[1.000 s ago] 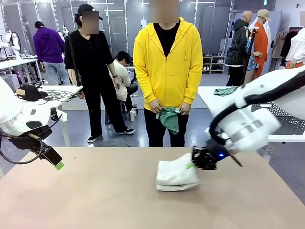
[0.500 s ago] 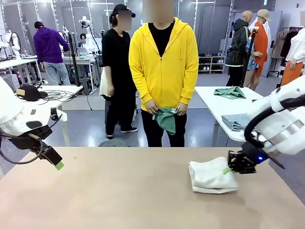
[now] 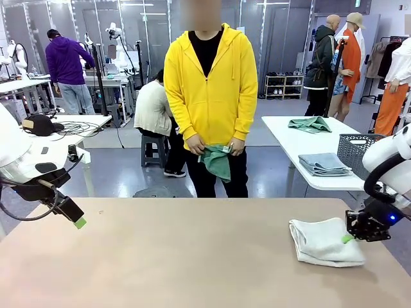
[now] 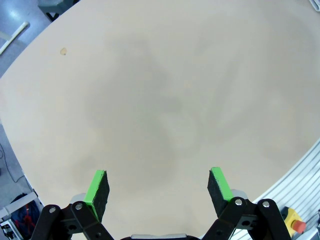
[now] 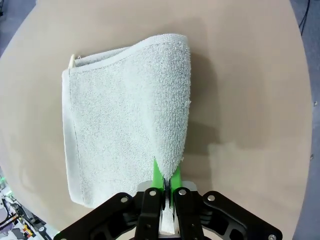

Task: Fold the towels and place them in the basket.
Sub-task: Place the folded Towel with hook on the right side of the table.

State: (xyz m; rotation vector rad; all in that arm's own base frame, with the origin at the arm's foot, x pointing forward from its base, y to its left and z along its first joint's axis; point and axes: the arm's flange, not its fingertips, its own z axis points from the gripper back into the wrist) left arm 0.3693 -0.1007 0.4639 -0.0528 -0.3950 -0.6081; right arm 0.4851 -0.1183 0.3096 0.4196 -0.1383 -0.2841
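Near the right edge of the tan table lies a folded off-white towel, its corner pinched between the closed fingers of the right gripper. Over the table's left side the left gripper hangs spread wide, holding nothing. Beyond the table's far edge a person grips a green towel. Past its far right corner stands the dark mesh basket; its contents cannot be made out.

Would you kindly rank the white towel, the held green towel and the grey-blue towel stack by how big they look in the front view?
Largest: the white towel, though it is also nearest the camera.
Next, unranked: the grey-blue stack and the green towel look about alike; the green one is bunched up.
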